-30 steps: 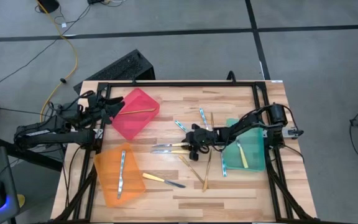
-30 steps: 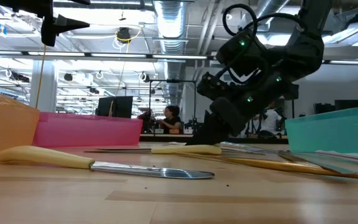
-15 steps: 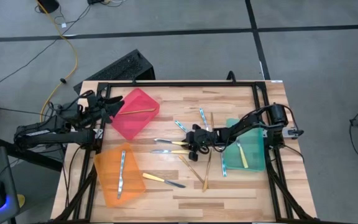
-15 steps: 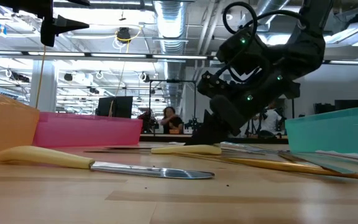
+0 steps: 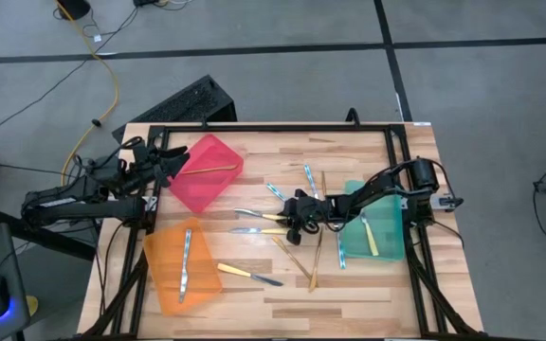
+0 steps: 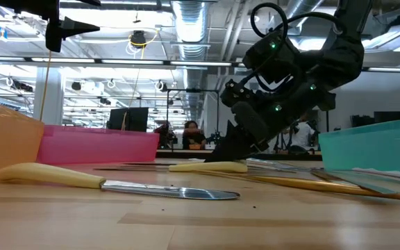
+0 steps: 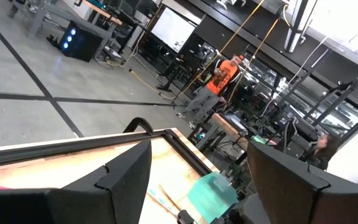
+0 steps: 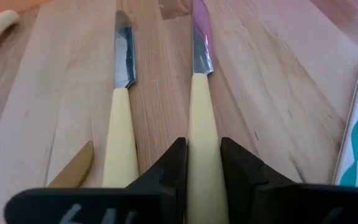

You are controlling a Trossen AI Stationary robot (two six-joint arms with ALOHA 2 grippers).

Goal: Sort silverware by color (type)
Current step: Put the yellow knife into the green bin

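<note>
Since a moment ago my right jaws [image 5: 295, 216] have narrowed onto the handle of a yellow-handled knife [image 8: 201, 134], and that knife has shifted a little on the surface [image 5: 254, 284]. Now the two dark fingers [image 8: 166, 171] press against either side of that cream handle, closed on it, with the blade pointing straight ahead of my jaws and the knife lying flat on the wood. A second yellow-handled knife [image 8: 121, 124] lies just beside the held one, parallel to it, and the tip of a gold piece [image 8: 73, 167] shows beside that, close to my fingers. From table height my right jaws [image 6: 221, 151] are down at the wood, touching the handle there.

Other cutlery lies scattered on the wood near my right jaws: gold pieces [image 5: 317, 258], silvery-blue ones [image 5: 308, 177], and another yellow-handled knife [image 5: 246, 275] farther off. The green bin [image 5: 387, 232] sits behind my right wrist with a piece in it.

My left jaws [image 5: 172, 163] stand wide open and empty, held above the near edge of the red bin [image 5: 211, 175], which holds a gold piece [image 5: 214, 170]. The orange bin [image 5: 164, 275] holds a silvery-blue piece [image 5: 185, 265].
</note>
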